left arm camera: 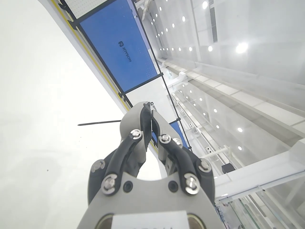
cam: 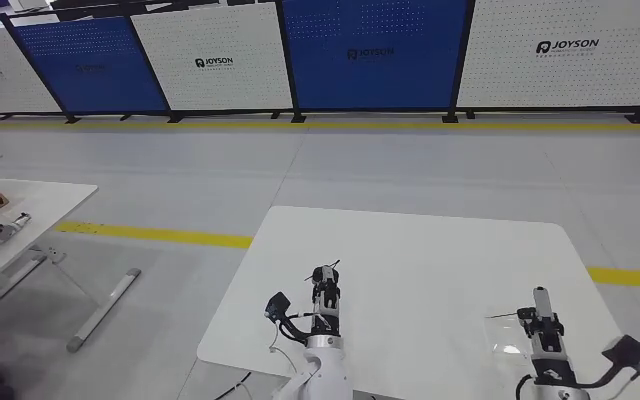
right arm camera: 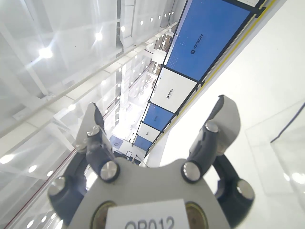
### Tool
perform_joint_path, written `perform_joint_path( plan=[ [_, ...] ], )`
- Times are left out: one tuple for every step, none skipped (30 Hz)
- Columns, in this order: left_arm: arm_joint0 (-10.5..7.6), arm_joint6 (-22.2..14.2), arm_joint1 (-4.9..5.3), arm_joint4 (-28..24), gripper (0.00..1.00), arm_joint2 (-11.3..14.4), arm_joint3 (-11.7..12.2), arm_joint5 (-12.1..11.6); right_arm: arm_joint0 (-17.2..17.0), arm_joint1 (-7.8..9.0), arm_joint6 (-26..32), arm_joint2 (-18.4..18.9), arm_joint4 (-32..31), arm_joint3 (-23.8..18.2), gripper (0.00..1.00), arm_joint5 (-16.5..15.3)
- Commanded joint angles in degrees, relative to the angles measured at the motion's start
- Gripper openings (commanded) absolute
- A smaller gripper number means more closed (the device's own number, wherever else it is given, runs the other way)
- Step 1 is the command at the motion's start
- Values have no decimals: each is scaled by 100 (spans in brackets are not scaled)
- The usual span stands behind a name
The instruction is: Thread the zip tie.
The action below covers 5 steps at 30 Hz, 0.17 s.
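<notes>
Closest to my left wrist camera, the left gripper [left arm camera: 149,113] has its jaws pressed together on the zip tie [left arm camera: 100,122]. It pinches the thin black strip near its middle. Part of the strip juts out sideways from the fingers [left arm camera: 133,120] and ends in a pointed tip above the white table [left arm camera: 35,72]. I cannot tell whether that tip touches the surface. On my right wrist camera, the right gripper [right arm camera: 159,108] has its jaws spread wide with nothing between them. Just beside it a clear plastic sheet [right arm camera: 274,158] lies flat on the table. A thin dark strand [right arm camera: 286,126] runs across the sheet, and I cannot make out what it is. From the top camera, the left gripper sits near the table's near left corner. The right one is near the near right edge, well apart from the left, with the clear sheet close by on its inner side. Beyond the table, a yellow line [cam: 150,233] crosses the grey floor and a second table [cam: 40,200] stands off to the left. Farthest back stands a row of blue and white panels [cam: 370,55].
</notes>
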Motion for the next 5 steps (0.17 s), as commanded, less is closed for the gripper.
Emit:
perform_joint_path(
  plan=[
    [0,0,0,0,0,0,0,0,0,0,0,0,0,0,100,0],
    [0,0,0,0,0,0,0,0,0,0,0,0,0,0,100,0],
    [0,0,0,0,0,0,0,0,0,0,0,0,0,0,100,0],
    [0,0,0,0,0,0,0,0,0,0,0,0,0,0,100,0],
    [0,0,0,0,0,0,0,0,0,0,0,0,0,0,100,0]
  ],
)
